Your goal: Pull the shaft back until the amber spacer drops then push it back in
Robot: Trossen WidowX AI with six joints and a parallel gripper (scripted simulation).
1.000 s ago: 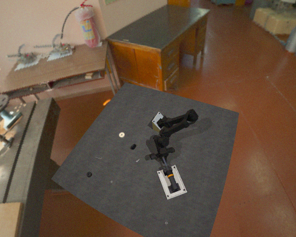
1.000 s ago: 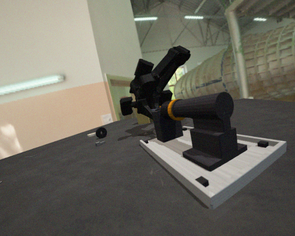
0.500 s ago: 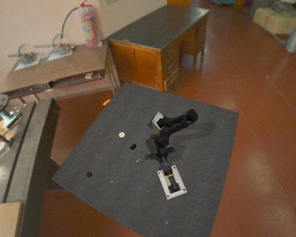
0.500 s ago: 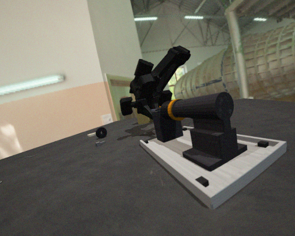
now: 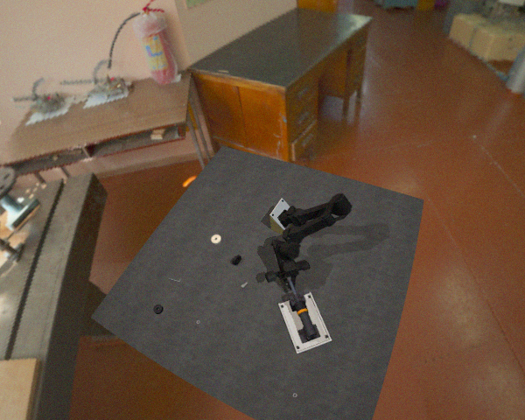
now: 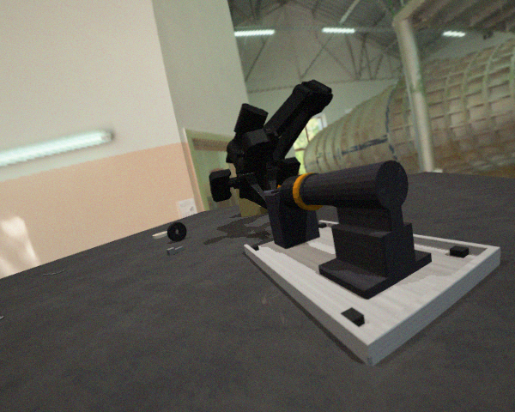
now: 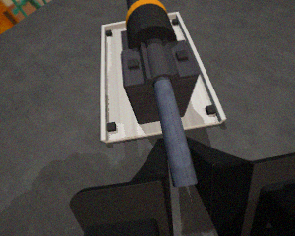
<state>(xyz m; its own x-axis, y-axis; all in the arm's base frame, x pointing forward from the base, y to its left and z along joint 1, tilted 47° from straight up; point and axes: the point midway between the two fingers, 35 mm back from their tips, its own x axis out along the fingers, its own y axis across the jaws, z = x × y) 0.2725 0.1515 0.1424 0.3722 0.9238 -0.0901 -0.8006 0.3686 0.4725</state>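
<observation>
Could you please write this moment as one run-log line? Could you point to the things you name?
black parallel-jaw gripper (image 5: 290, 285) (image 7: 170, 141): shut on blue-grey cylindrical shaft (image 7: 174, 130) | amber ring spacer (image 5: 302, 311) (image 6: 299, 191) (image 7: 147, 5): beside housing, not dropped | release: pending
</observation>
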